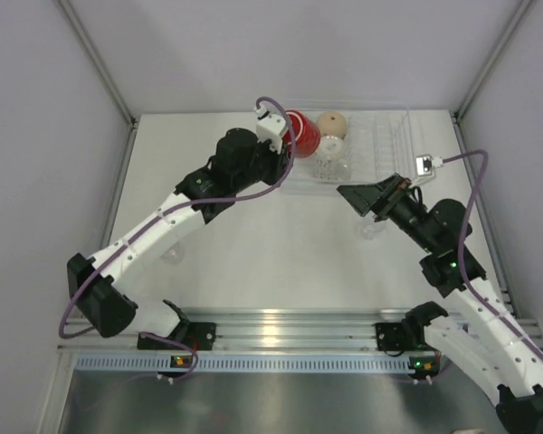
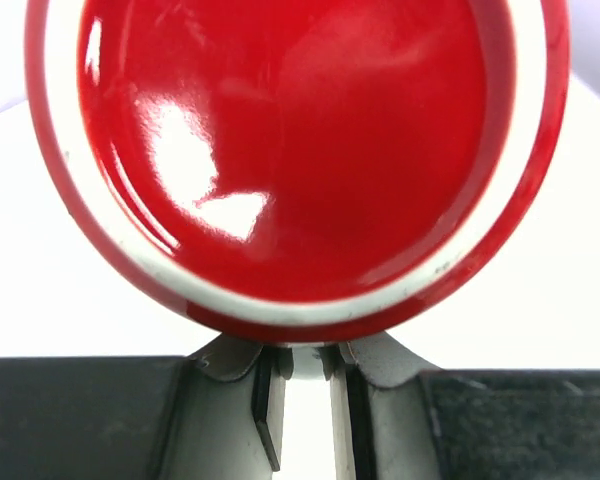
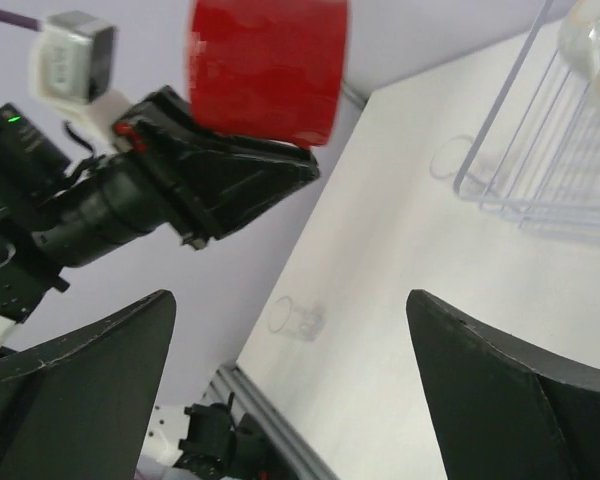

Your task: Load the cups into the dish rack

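Red glossy ceramic mug (image 1: pixel 303 133) is at the left end of the clear ribbed plastic dish rack (image 1: pixel 389 149), held off the table, just beside a round tan mug (image 1: pixel 332 124) that sits in the rack. Your left gripper (image 2: pixel 302 375) is clamped on the red mug's handle, pinched between both fingers. Your right gripper (image 3: pixel 288 300) is near the rack's near side, jaws wide apart, nothing between them. One small clear glass (image 3: pixel 300 320) stands on the white table (image 1: pixel 253 244), well apart from the rack.
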Motion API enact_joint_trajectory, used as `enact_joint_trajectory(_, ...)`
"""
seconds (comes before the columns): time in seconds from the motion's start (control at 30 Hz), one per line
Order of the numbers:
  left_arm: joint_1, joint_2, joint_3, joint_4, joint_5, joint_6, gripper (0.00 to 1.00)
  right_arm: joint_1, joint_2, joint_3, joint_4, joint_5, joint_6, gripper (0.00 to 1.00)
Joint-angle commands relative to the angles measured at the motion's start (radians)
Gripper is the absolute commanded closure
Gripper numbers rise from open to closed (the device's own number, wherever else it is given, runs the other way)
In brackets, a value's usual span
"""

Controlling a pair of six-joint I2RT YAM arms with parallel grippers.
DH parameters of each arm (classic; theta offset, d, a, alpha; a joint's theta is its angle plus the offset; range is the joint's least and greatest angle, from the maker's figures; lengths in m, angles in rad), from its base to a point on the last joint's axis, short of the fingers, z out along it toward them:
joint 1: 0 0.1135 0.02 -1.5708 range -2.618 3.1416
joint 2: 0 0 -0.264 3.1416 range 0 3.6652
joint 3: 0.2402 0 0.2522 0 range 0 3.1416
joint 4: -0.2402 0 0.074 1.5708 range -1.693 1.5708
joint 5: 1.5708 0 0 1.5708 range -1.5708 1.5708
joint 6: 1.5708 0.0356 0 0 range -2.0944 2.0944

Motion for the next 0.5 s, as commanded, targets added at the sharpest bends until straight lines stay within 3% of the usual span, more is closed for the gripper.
enact_joint_trajectory(0.0, 0.033, 0.077, 0.137, 0.007, -0.015, 0.058, 1.00, -0.011, -0.072, 0.129, -0.356, 0.140, -0.220, 0.01)
enact_joint_trajectory(0.47, 0.110, 0.451, 0.409, -0.079, -0.011, 0.054, 1.00, -0.010, -0.172, 0.177, -0.470, 0.144, -0.302, 0.01)
